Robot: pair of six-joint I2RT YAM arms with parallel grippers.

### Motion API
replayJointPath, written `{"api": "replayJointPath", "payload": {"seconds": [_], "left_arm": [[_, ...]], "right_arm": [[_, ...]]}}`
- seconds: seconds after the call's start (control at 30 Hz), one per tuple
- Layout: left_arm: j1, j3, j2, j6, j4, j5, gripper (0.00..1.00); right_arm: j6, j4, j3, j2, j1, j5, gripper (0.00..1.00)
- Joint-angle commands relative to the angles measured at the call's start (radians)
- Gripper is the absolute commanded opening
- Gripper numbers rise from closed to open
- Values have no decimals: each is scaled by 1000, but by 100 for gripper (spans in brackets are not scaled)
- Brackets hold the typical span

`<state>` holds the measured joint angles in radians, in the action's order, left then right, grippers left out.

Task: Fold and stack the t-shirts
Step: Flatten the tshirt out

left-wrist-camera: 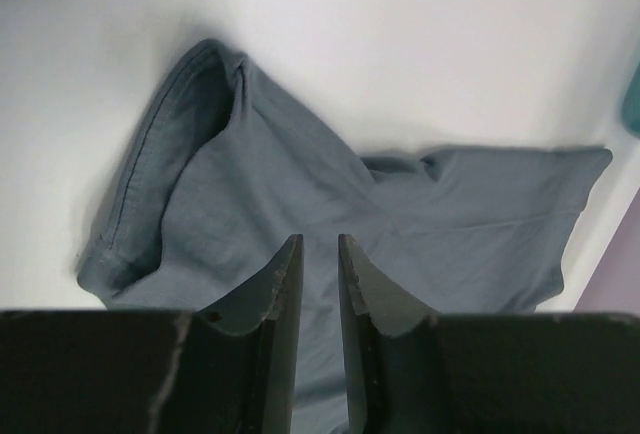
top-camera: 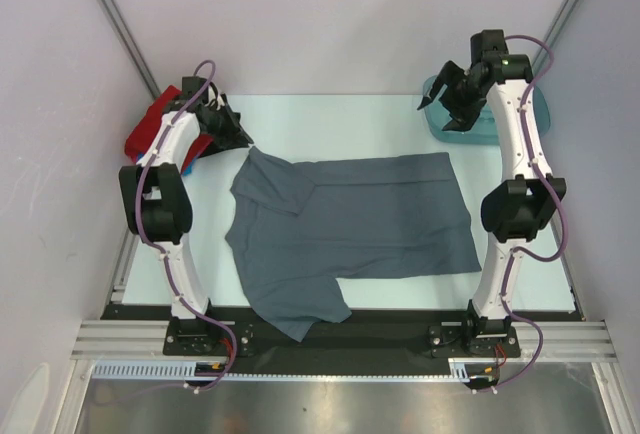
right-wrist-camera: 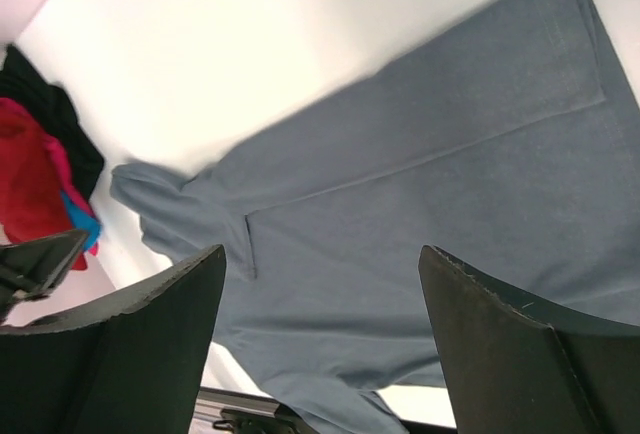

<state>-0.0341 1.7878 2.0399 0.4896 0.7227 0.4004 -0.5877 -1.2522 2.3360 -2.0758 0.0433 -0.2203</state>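
Note:
The slate grey-blue t-shirt (top-camera: 350, 224) lies spread on the table, collar end to the left, one sleeve hanging over the near edge. Its far-left sleeve (left-wrist-camera: 190, 154) is bunched up. My left gripper (top-camera: 238, 134) hovers just beyond that sleeve. In the left wrist view the left gripper (left-wrist-camera: 318, 239) has only a narrow gap between its jaws, with nothing in it. My right gripper (top-camera: 443, 94) is raised at the far right, wide open and empty. In the right wrist view the right gripper (right-wrist-camera: 322, 251) looks down on the shirt (right-wrist-camera: 420, 184).
A pile of shirts sits at the table's far left corner: red (top-camera: 150, 126), with red (right-wrist-camera: 25, 174), black (right-wrist-camera: 40, 104), pink (right-wrist-camera: 62, 169) and bright blue (right-wrist-camera: 85, 224) cloth in the right wrist view. A teal tub (top-camera: 440, 126) stands at the far right, under the right arm.

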Motion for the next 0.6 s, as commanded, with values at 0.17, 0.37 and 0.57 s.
{"api": "replayJointPath", "payload": {"seconds": [0.17,0.37,0.57], "left_arm": [[-27,-47,-102,-5,-49,40,24],[-30,-122,-142,-25,-43,18,23],[-29,-147,-144,6,-57,29,24]], "right_arm": [[32,34,36,20,-36,-80,85],[63,69,-146,34,-33,-114,84],[95,67,-305,14,-4,3,85]]}}
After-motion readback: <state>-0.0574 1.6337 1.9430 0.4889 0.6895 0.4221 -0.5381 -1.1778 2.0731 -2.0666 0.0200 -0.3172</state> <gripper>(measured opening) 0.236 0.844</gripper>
